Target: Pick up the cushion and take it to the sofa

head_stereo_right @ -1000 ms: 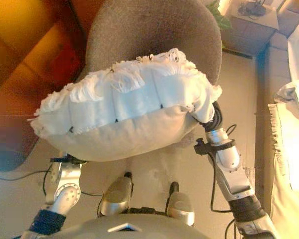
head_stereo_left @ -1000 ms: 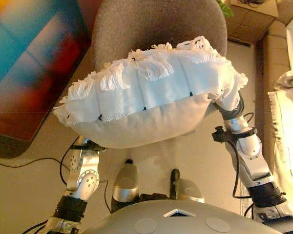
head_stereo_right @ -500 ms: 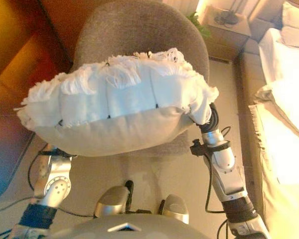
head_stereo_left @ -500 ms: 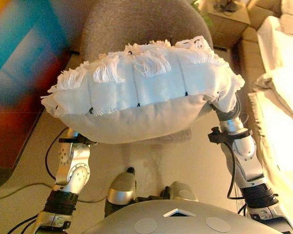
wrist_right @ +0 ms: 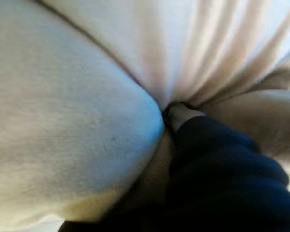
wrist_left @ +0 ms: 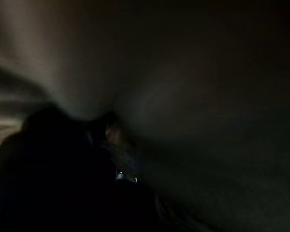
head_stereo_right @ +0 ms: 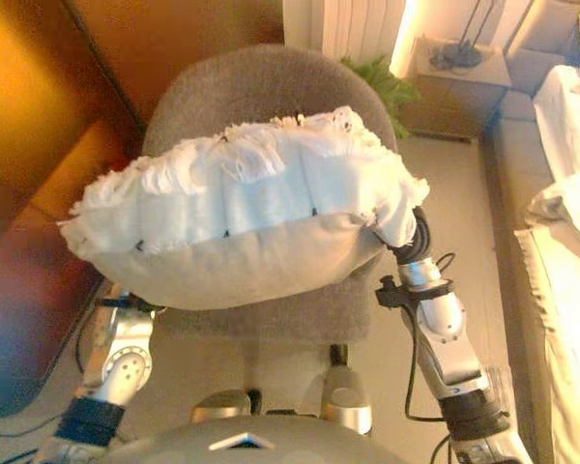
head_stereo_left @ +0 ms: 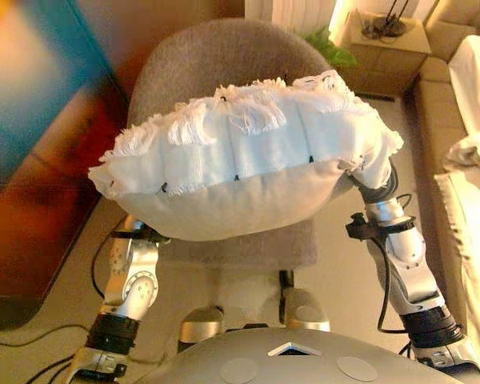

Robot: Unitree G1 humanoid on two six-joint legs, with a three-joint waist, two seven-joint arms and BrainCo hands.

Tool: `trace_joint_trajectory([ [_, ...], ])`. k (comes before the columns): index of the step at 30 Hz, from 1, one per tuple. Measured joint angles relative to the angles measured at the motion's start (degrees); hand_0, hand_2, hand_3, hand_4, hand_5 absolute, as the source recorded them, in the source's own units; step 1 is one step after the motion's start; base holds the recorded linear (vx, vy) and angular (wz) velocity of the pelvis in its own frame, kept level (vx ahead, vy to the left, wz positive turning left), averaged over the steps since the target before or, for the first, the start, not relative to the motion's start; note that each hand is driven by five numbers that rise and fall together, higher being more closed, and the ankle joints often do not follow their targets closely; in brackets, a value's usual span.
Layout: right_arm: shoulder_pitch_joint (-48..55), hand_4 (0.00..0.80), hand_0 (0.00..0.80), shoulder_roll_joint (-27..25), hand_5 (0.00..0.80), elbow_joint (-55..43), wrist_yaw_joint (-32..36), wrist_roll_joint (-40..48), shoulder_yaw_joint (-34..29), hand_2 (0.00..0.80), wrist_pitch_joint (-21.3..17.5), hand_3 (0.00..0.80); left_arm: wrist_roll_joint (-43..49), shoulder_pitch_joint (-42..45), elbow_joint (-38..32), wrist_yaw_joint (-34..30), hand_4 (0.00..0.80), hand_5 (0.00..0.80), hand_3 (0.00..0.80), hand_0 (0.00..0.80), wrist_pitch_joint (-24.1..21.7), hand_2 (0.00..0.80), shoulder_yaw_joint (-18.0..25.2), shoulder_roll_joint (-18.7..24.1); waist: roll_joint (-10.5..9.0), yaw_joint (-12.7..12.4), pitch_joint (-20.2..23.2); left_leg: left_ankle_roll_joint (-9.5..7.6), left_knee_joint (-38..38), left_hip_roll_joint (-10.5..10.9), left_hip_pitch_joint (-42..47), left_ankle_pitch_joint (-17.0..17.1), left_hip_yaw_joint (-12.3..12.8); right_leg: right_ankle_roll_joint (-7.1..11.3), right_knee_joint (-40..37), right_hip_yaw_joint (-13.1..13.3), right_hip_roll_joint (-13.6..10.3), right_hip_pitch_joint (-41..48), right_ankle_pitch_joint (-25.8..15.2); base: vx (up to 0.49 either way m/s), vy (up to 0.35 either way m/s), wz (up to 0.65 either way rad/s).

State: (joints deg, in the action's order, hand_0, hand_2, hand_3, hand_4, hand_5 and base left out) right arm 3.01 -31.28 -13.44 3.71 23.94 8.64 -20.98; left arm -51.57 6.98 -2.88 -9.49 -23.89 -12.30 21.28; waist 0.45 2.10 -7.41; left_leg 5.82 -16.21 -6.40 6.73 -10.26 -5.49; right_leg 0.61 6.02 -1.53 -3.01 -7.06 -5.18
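Grey armchair [head_stereo_left: 224, 64] behind raised cushion [head_stereo_left: 248, 160]

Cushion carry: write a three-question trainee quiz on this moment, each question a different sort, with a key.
1. True or false: the cushion rests on the chair.
2. Which covers the cushion's upper face?
A. buttons
B. white fringe
C. a zip
3. Fill in: the sofa lies on the robot's ____ side.

Key
1. False. It is held up between both arms, in front of the chair; the left hand and right hand press into its fabric, their fingers buried.
2. B
3. right
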Motion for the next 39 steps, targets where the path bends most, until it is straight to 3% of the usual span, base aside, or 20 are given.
trace_joint_trajectory([
  [3,-0.32,0.8,0.8,-0.16,0.8,0.14,1.24,0.38,0.22,0.8,-0.06,0.8,0.02,0.08,-0.04,-0.32,0.8,0.8,0.8,0.8,-0.43,0.8,0.03,0.43,-2.16,-0.19,0.31,-0.59,-19.89,-1.57,-10.83,5.05,0.58,-2.73,1.33,-1.06,2.55,-0.06,1.7,0.346,-0.277,-0.3],
  [4,0.39,0.8,0.8,1.0,0.8,0.38,1.24,0.24,0.43,0.8,-0.06,0.8,0.01,0.74,0.16,-0.32,0.8,0.8,0.8,0.8,-0.33,0.8,-0.1,0.26,-3.43,-0.23,0.2,-2.0,-25.41,-1.71,-13.53,8.49,0.41,-4.18,1.13,-1.15,2.99,1.15,2.39,0.311,-0.141,-0.13],
  [5,0.94,0.8,0.8,1.65,0.8,0.45,1.15,0.25,0.47,0.8,-0.12,0.8,0.01,0.99,0.25,-0.32,0.8,0.8,0.8,0.8,-0.28,0.8,-0.29,0.0,-4.11,-0.2,0.07,-2.73,-27.48,-1.46,-14.83,8.66,0.49,-4.77,0.59,-1.39,2.99,2.13,2.72,0.322,-0.086,-0.01],
  [6,1.82,0.8,0.8,2.11,0.8,0.49,0.69,0.25,0.7,0.8,-0.35,0.8,0.03,1.59,0.35,-0.34,0.8,0.8,0.8,0.8,-0.22,0.8,-1.26,-0.1,-5.25,-0.37,-0.16,-2.13,-27.63,0.03,-16.89,7.92,1.07,-5.44,-0.83,-2.19,2.54,4.08,3.11,0.323,-0.027,0.04],
  [8,1.94,0.8,0.8,1.6,0.8,0.53,0.67,0.25,0.83,0.8,-0.73,0.8,0.01,2.7,0.36,-0.41,0.8,0.8,0.8,0.8,-0.22,0.8,-1.7,-0.01,-5.22,-1.02,-0.34,-1.65,-19.44,2.39,-17.3,6.76,2.93,-5.68,-2.81,-2.15,2.47,5.91,3.26,0.377,0.035,0.05],
  [9,2.05,0.8,0.8,1.36,0.8,0.55,0.67,0.27,0.81,0.8,-0.86,0.8,0.01,2.66,0.33,-0.4,0.8,0.8,0.8,0.8,-0.21,0.8,-1.91,-0.04,-5.07,-1.21,-0.39,-1.62,-14.18,2.54,-16.77,6.79,4.56,-5.66,-3.64,-2.23,2.39,6.47,3.25,0.413,0.069,0.25],
  [10,1.99,0.8,0.8,1.33,0.8,0.76,0.62,0.26,0.81,0.8,-0.88,0.8,-0.02,2.59,0.33,-0.39,0.8,0.8,0.8,0.8,-0.21,0.8,-2.17,-0.15,-4.64,-1.49,-0.91,-1.52,-3.63,2.94,-14.71,7.14,7.71,-5.63,-4.87,-2.21,2.5,8.12,2.96,0.351,0.068,0.48],
  [11,1.94,0.8,0.8,1.5,0.8,1.18,0.53,0.22,0.87,0.8,-0.87,0.8,-0.16,2.54,0.35,-0.37,0.8,0.8,0.8,0.8,-0.15,0.8,-2.21,-0.22,-4.15,-1.48,-1.77,-1.81,2.97,3.63,-13.47,7.39,8.53,-5.71,-6.15,-2.21,2.73,10.04,2.87,0.279,0.058,0.49],
  [14,1.53,0.8,0.8,1.34,0.8,1.47,-0.61,-0.31,1.29,0.8,-0.82,0.8,-1.11,2.27,0.35,-0.31,0.8,0.8,0.8,0.8,-0.09,0.8,-2.16,-1.43,-2.53,-1.89,-2.63,-1.49,12.36,4.94,-12.02,9.05,6.16,-4.61,-8.49,-1.4,3.37,12.39,2.63,0.27,0.1,0.5],
  [15,0.59,0.8,0.8,1.3,0.8,1.77,-0.71,-0.32,1.28,0.8,-0.77,0.8,-1.39,1.7,0.34,-0.11,0.8,0.8,0.8,0.8,-0.1,0.8,-2.12,-2.19,-1.39,-2.93,-3.56,-1.97,14.24,5.43,-10.95,10.45,4.91,-4.29,-8.8,1.66,3.7,12.94,2.48,0.227,0.165,0.15],
  [17,-0.96,0.8,0.8,1.17,0.8,2.83,-0.7,-0.37,1.62,0.8,-0.28,0.8,-1.74,1.64,0.34,0.37,0.8,0.8,0.8,0.8,-0.29,0.8,-2.14,-2.68,-0.86,-3.56,-3.86,-3.46,16.77,5.45,-8.35,11.67,4.93,-3.31,-8.52,4.13,3.96,13.05,2.98,0.256,0.194,-0.12],
  [18,-1.69,0.8,0.8,0.41,0.8,2.89,-0.58,-0.81,1.48,0.8,0.08,0.8,-1.73,1.6,0.28,0.91,0.8,0.8,0.8,0.8,-0.51,0.8,-2.2,-2.85,0.76,-3.7,-3.93,-3.82,17.31,3.63,-5.93,14.48,5.66,-2.66,-7.36,4.02,5.39,12.74,4.09,0.27,0.176,-0.31],
  [19,-1.92,0.8,0.8,1.12,0.8,3.2,-0.51,-0.81,1.27,0.8,0.31,0.8,-1.77,1.1,0.37,1.5,0.8,0.8,0.8,0.8,-0.55,0.8,-2.23,-2.54,-0.01,-4.31,-4.63,-3.07,17.83,3.57,-4.53,15.68,7.08,-1.7,-5.32,3.84,4.97,12.2,6.04,0.324,0.187,-0.44],
  [24,-1.88,0.8,0.8,2.2,0.8,3.22,-0.06,-0.72,0.96,0.8,2.63,0.8,-1.37,-0.89,0.67,4.95,0.8,0.8,0.8,0.8,0.01,0.8,-2.35,-1.6,-3.22,-4.49,-4.84,-5.79,17.79,6.37,-3.48,13.8,10.43,0.9,1.02,-2.29,0.19,9.73,9.41,0.249,0.119,-0.31],
  [26,-2.12,0.8,0.8,3.97,0.8,3.41,-0.18,-0.71,0.84,0.8,4.12,0.8,-0.9,-2.47,2.13,5.71,0.8,0.8,0.8,0.8,0.64,0.8,-2.1,-1.65,-3.39,-4.56,-4.91,-6.43,17.78,6.74,-3.67,13.59,11.15,2.91,5.31,-2.73,-0.79,7.66,10.56,0.201,0.073,-0.21],
  [28,-2.11,0.8,0.8,6.05,0.8,4.25,-0.44,-0.76,1.37,0.8,5.07,0.8,-0.76,-2.73,3.04,6.31,0.8,0.8,0.8,0.8,2.07,0.8,-1.47,-1.2,-3.64,-4.62,-4.83,-6.51,17.74,6.63,-3.33,13.27,11.4,3.66,7.33,-3.59,-1.23,6.88,10.99,0.19,-0.008,-0.09],
  [30,-1.99,0.8,0.8,6.6,0.8,5.37,-0.54,-0.75,1.86,0.8,5.55,0.8,0.56,-2.71,3.11,7.0,0.8,0.8,0.8,0.8,3.9,0.8,-0.55,-0.74,-4.33,-4.56,-4.31,-6.52,17.71,6.73,-3.36,13.19,11.26,3.2,5.25,-4.74,-1.48,7.88,11.25,0.143,-0.077,0.06],
  [31,-1.63,0.8,0.8,6.65,0.8,5.91,-0.56,-0.75,2.16,0.8,5.68,0.8,1.37,-2.71,3.18,7.5,0.8,0.8,0.8,0.8,5.02,0.8,0.07,-0.7,-4.57,-4.57,-4.14,-6.31,17.67,6.64,-3.68,13.32,10.66,1.67,2.58,-5.7,-1.23,9.08,10.57,0.091,-0.096,0.29],
  [35,-1.45,0.8,0.8,8.21,0.8,12.26,-1.61,0.02,3.85,0.8,5.66,0.8,6.34,-2.57,5.46,9.83,0.8,0.8,0.8,0.8,8.1,0.8,-0.01,-0.96,-4.85,-4.82,-2.36,-5.8,17.62,6.13,-5.31,14.02,8.35,1.21,-1.07,-7.81,-0.31,10.79,8.8,0.152,-0.106,0.25],
  [39,-2.02,0.8,0.8,8.4,0.8,20.83,-1.67,0.62,6.55,0.8,6.8,0.8,11.37,-2.55,11.19,11.8,0.8,0.8,0.8,0.8,11.08,0.8,-0.75,-1.03,-4.47,-5.27,-0.31,-5.81,18.95,6.3,-4.4,14.46,8.01,1.16,-6.13,-8.5,0.09,13.64,6.51,0.229,-0.058,0.11],
])
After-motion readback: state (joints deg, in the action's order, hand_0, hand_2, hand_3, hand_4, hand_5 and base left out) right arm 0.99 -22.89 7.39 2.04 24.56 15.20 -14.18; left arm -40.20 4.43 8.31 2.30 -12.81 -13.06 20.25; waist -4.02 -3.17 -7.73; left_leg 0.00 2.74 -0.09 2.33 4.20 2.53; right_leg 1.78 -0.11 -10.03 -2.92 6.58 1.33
